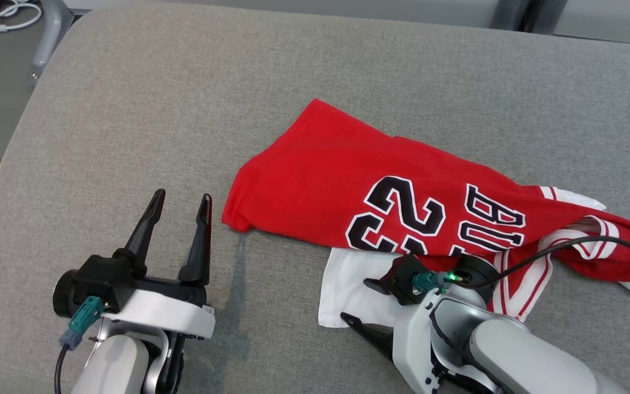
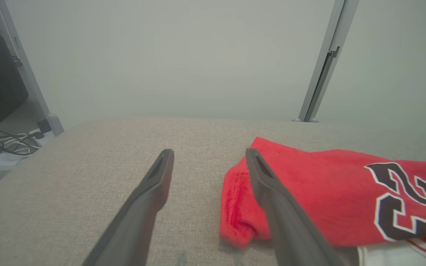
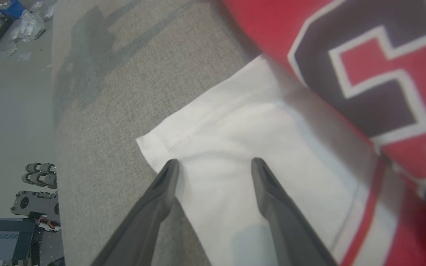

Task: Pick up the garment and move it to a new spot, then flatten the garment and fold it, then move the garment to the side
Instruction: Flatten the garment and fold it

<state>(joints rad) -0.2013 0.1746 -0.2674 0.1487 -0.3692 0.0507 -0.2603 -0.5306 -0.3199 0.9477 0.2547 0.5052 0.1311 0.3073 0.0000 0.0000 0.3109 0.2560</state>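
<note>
Right gripper [image 3: 213, 164]: splayed, empty, poised over white hem [image 3: 198, 129] of crumpled red-and-white jersey [image 1: 326, 175] on grey fabric tabletop [image 1: 129, 109]. Left gripper [image 1: 181, 198]: released beside red corner [image 2: 235, 221]. Could pinch one layer only, bunching the fold.

the tabletop [image 1: 184, 98] is covered in coarse grey woven cloth, matt and a bit nubby. the garment [image 1: 315, 180] is soft, smooth red cloth with flat matt numerals [image 1: 402, 213] and a white cloth panel [image 1: 348, 290]. the left hand [image 1: 182, 195] has matt dark plastic fingers [image 1: 200, 241], and its wrist shell [image 1: 156, 317] is smooth pale plastic.
</note>
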